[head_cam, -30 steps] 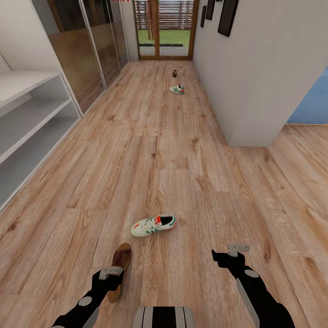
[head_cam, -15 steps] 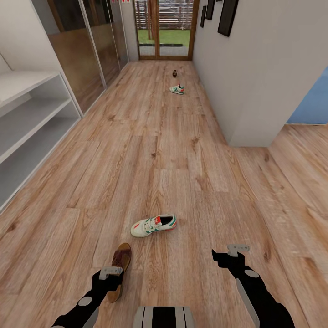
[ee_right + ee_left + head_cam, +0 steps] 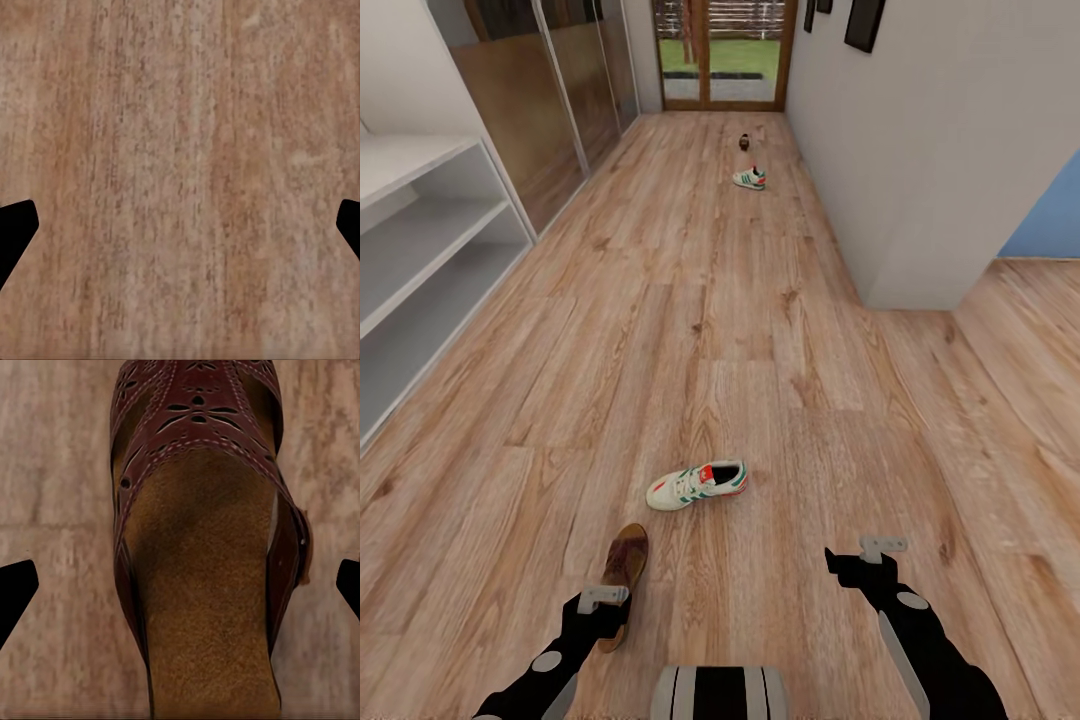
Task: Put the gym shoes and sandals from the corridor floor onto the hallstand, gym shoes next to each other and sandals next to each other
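At your far left the light-grey hallstand (image 3: 420, 250) runs along the wall, its open shelves bare. Your left gripper (image 3: 603, 602) hangs low over the corridor floor (image 3: 690, 380), directly above the heel end of the near sandal (image 3: 622, 567), which lies flat on the planks pointing away from you; in the left wrist view that sandal (image 3: 202, 547) sits between the two dark fingertips (image 3: 16, 592), which stand wide apart at either edge and touch nothing. Just beyond the sandal and a little to its right, the near gym shoe (image 3: 697, 485) rests on its sole, toe toward the left, apart from the sandal. Far down the corridor, close to the right-hand wall, you have the second gym shoe (image 3: 750, 179) and, beyond it, a small dark shape that looks like the other sandal (image 3: 744, 142), too small to tell more. Your right gripper (image 3: 865, 560) hovers over bare floor, well to the right of the near shoe; its wrist view shows the fingertips (image 3: 16, 229) spread wide with only wood grain between them.
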### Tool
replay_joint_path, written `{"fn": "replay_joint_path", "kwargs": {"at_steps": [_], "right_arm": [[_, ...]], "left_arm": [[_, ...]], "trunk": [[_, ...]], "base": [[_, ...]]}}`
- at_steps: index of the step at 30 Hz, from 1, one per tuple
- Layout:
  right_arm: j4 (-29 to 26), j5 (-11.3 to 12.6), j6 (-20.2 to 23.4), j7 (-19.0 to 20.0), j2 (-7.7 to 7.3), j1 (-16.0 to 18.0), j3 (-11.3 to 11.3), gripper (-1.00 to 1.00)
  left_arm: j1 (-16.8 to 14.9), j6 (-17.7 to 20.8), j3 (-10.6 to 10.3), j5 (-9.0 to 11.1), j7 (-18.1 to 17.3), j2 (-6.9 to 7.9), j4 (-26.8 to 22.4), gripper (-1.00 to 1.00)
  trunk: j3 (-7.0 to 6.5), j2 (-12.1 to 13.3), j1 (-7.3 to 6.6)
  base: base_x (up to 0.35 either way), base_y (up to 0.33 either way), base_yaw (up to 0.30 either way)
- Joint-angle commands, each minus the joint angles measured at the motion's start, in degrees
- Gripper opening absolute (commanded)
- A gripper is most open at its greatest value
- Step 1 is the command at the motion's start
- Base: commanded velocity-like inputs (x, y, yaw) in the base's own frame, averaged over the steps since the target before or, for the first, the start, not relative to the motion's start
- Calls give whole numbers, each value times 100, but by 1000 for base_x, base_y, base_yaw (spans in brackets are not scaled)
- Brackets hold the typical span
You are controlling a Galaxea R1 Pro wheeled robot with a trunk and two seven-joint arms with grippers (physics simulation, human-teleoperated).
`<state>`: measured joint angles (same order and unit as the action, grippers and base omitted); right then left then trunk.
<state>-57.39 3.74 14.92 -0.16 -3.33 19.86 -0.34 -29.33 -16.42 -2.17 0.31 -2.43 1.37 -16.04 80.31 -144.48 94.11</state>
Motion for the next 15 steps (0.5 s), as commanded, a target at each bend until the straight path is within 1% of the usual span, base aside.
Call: {"fn": "replay_joint_path", "kwargs": {"at_steps": [1, 5, 15], "right_arm": [[-9, 39, 29, -2, -1, 1, -1, 100], [-9, 39, 29, -2, -1, 1, -1, 100], [-9, 39, 29, -2, -1, 1, -8, 100]], "left_arm": [[-3, -19, -21, 4, -3, 3, 4, 100], [-3, -19, -21, 6, -3, 3, 4, 100], [4, -19, -21, 18, -3, 11, 4, 100]], "trunk": [[26, -3, 1], [115, -8, 12], [115, -8, 12]], "base": [[0, 0, 0], [0, 0, 0], [0, 0, 0]]}}
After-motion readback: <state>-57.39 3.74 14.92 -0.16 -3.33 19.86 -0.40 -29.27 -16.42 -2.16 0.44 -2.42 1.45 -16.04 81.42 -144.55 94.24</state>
